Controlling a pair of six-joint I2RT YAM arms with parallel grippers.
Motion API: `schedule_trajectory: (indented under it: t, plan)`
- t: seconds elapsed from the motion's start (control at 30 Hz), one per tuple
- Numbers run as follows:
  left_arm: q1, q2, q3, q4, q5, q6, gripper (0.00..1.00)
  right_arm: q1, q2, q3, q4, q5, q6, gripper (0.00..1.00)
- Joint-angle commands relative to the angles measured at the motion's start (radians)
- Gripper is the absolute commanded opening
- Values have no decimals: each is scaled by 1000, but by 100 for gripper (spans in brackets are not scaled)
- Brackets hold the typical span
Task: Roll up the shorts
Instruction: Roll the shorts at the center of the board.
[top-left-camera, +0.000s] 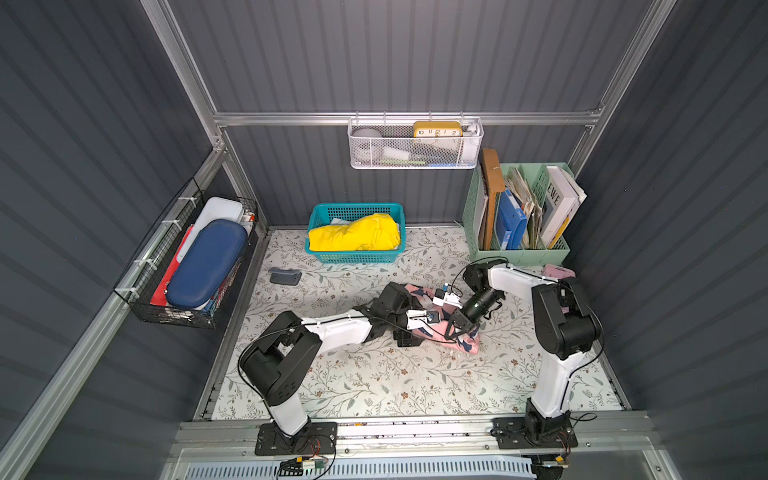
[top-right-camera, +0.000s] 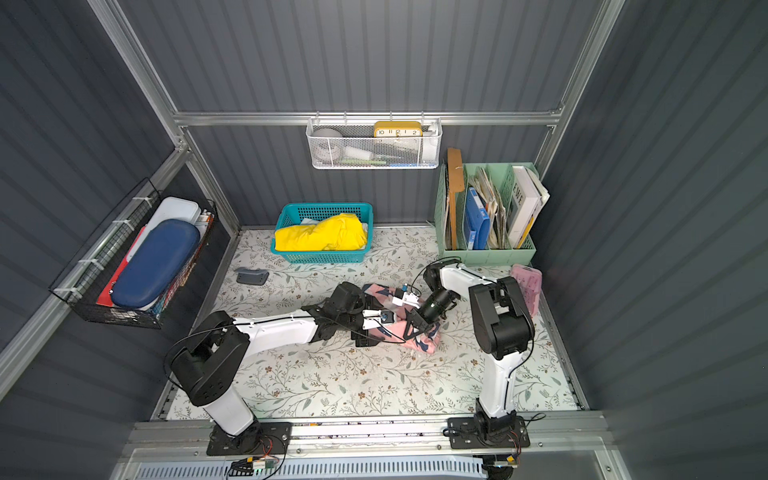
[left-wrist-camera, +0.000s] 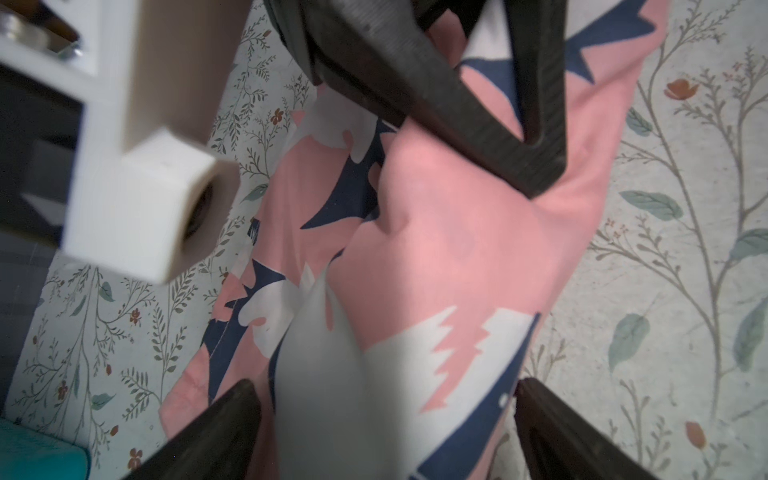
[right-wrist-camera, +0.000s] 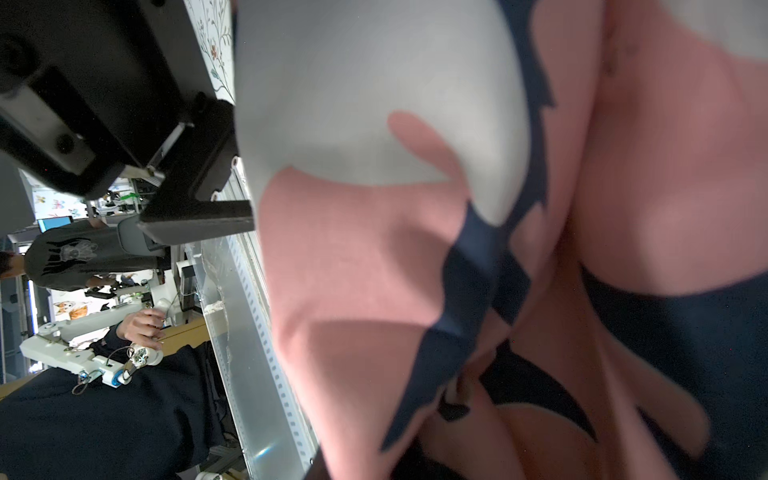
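Note:
The pink shark-print shorts (top-left-camera: 465, 343) (top-right-camera: 426, 343) lie bunched in the middle of the flowered table, between the two arms. My right gripper (top-left-camera: 453, 332) (top-right-camera: 409, 330) comes down from the right, shut on a pinch of the pink fabric. In the left wrist view its dark fingers (left-wrist-camera: 536, 166) meet on a fold of the shorts (left-wrist-camera: 457, 249). My left gripper (top-left-camera: 409, 337) (left-wrist-camera: 386, 419) is open, one finger on each side of the bundle's near end. In the right wrist view the shorts (right-wrist-camera: 374, 270) fill most of the picture.
A teal basket (top-left-camera: 356, 258) with a yellow cloth (top-left-camera: 353, 235) stands at the back. A small grey object (top-left-camera: 284, 276) lies at the left. A green file holder (top-left-camera: 519, 251) and a pink item (top-left-camera: 559, 272) stand at the back right. A wire basket (top-left-camera: 187, 316) hangs on the left wall.

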Motion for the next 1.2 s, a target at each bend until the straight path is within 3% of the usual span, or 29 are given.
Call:
schedule_trajectory:
  t: [0.0, 0.07, 0.17, 0.23, 0.43, 0.7, 1.1, 1.17]
  plan:
    - [0, 44, 23, -9, 23, -15, 91, -2, -47, -22, 59, 23, 21, 0]
    - [0, 65, 49, -54, 26, -40, 83, -2, -68, -38, 84, 30, 26, 0]
    - [-1, 82, 81, -103, 47, -71, 55, -3, -96, -63, 129, 51, 43, 0]
    - [-1, 85, 85, -106, 67, -75, 43, -2, -113, -75, 152, 51, 41, 0]
    - [1, 117, 133, -185, 91, -76, 24, -2, -178, -130, 227, 61, 39, 10]
    - [0, 96, 166, -292, 116, -109, 15, -3, -295, -232, 391, 130, 83, 20]
    - [-2, 67, 167, -417, 116, -121, 13, -3, -558, -403, 730, 322, 169, 29]
    - [-1, 60, 161, -425, 114, -128, 13, -4, -613, -424, 753, 372, 163, 39]
